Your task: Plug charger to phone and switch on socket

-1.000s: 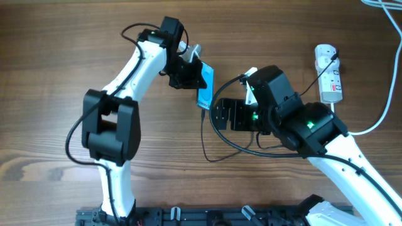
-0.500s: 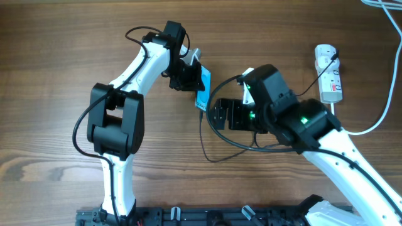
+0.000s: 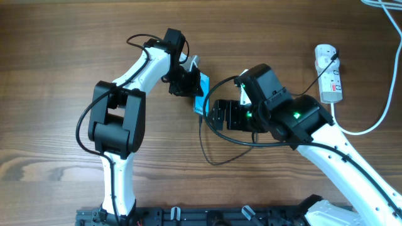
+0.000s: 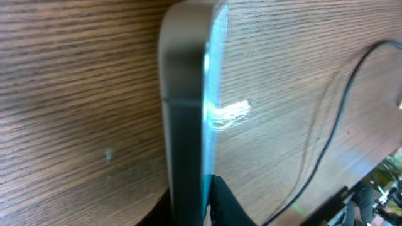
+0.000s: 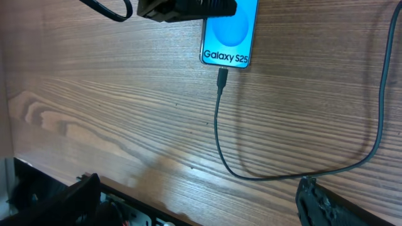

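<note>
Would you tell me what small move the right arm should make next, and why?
Probably draw the right tool back toward the socket. Its jaws stand open, clear of the charger, whose tip appears seated in the lower edge of the phone, held by the left tool.

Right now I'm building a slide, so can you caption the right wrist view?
Left gripper holds the phone; the charger tip meets its lower edge, cable looping across the table.
</note>
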